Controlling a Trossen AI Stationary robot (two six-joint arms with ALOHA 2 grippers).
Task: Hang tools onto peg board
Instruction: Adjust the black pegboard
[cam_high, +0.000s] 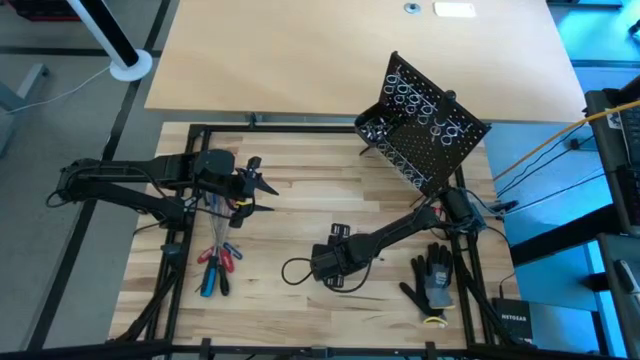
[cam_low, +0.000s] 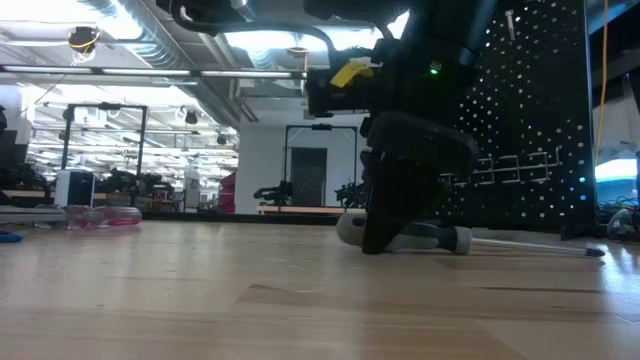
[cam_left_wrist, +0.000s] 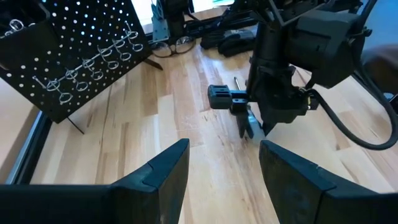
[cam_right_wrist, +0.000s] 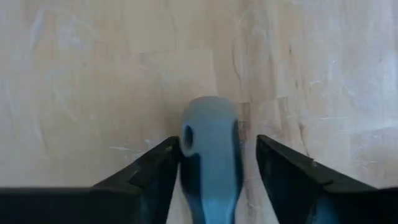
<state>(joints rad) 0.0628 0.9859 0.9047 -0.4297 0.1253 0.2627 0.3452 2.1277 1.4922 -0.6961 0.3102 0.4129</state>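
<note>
A grey-handled screwdriver (cam_low: 425, 238) lies flat on the wooden table (cam_high: 300, 210), its thin shaft (cam_low: 540, 246) pointing to the right. The black peg board stands on thin legs at the far right. My right gripper (cam_right_wrist: 214, 149) points steeply down, open, with one finger on each side of the handle (cam_right_wrist: 210, 155). My left gripper (cam_high: 262, 187) hovers open and empty above the table's left part. Red- and blue-handled tools (cam_high: 215, 262) lie in a bunch on the table, on the near side of it. My right gripper straddles the screwdriver's handle near its rounded butt end (cam_right_wrist: 208, 121), coming from above with the fingers across the handle. One finger (cam_right_wrist: 283, 171) stands clear of it. The other finger (cam_right_wrist: 158, 168) lies close against its side; I cannot tell whether it touches.
A black-and-grey work glove (cam_high: 435, 280) lies near the right front corner. A black cable loop (cam_high: 295, 270) trails beside my right gripper. The peg board's rows of silver ring holders (cam_left_wrist: 93, 62) face the table's middle, with bare wood (cam_high: 300, 210) between the arms.
</note>
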